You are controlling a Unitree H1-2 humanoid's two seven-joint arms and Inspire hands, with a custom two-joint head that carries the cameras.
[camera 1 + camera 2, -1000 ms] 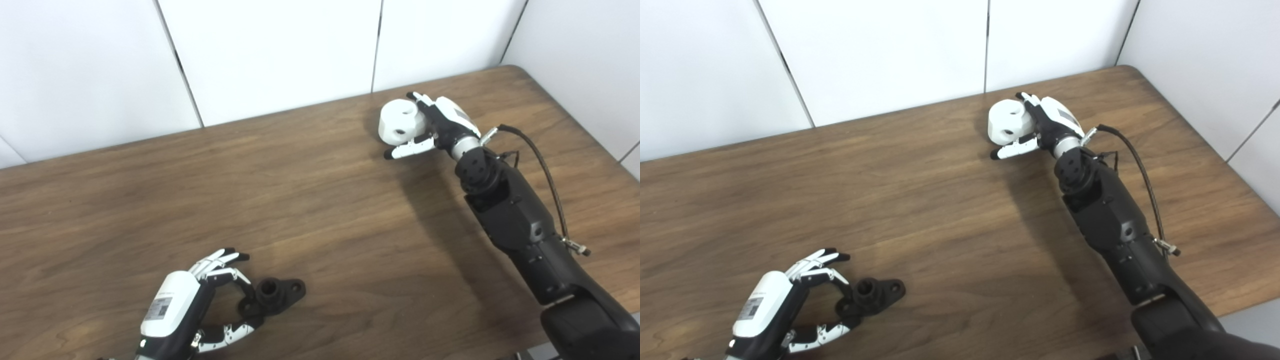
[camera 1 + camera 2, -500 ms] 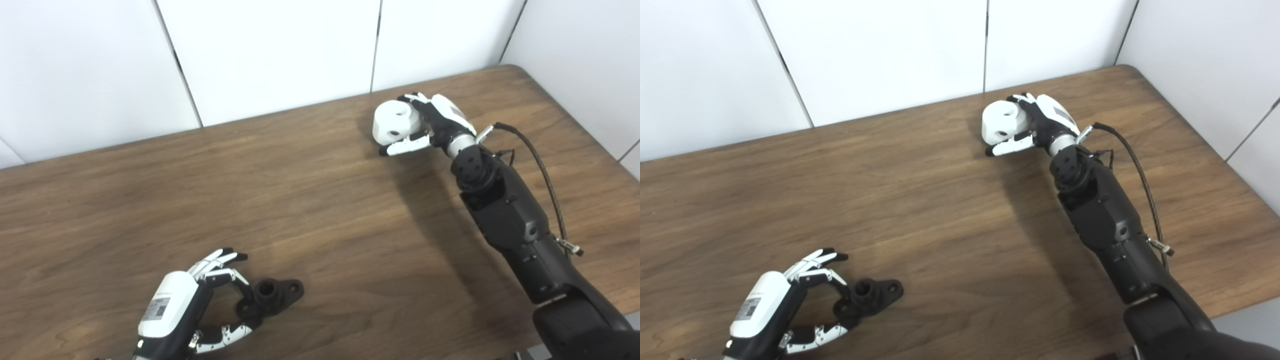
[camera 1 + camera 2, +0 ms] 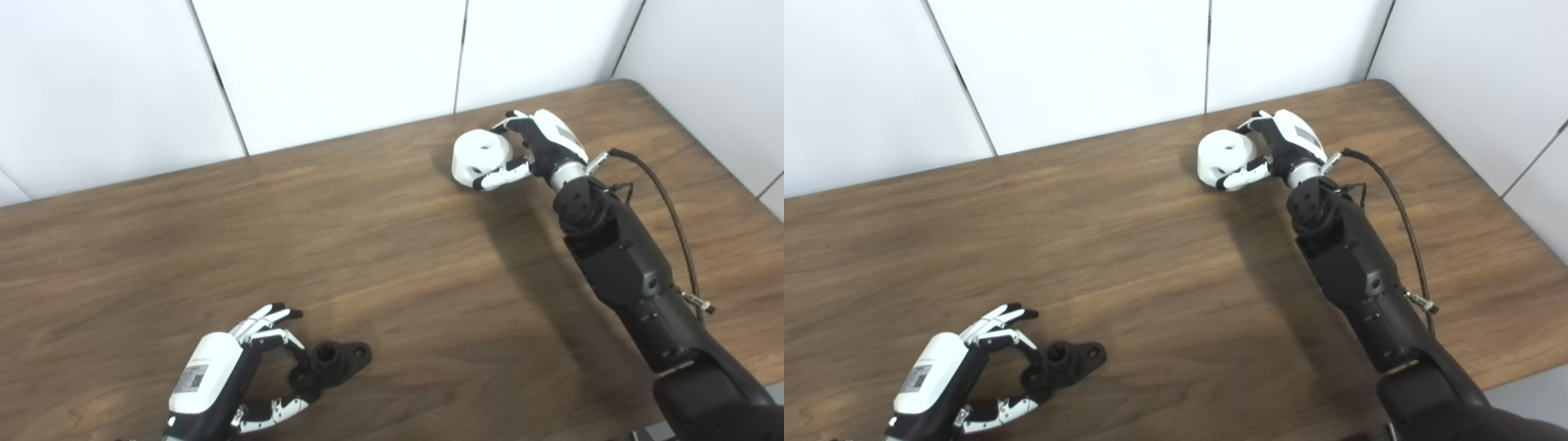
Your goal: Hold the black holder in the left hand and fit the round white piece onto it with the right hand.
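The black holder lies flat on the wooden table near the front left, its round socket facing up. My left hand sits at the holder's left end, with a curled finger and the thumb closed on that end and the other fingers spread above. Far back on the right, my right hand is shut on the round white piece, fingers over its far side and thumb on its near side. The piece's centre hole faces up. Whether it touches the table is unclear.
White wall panels stand right behind the table's back edge, close to the white piece. The table's right edge and rounded corner lie just beyond my right arm. A cable loops off the right forearm.
The right hand has turned and carried the white piece a little to the left, tipping it so its hole faces up. The left hand and the black holder have stayed put.
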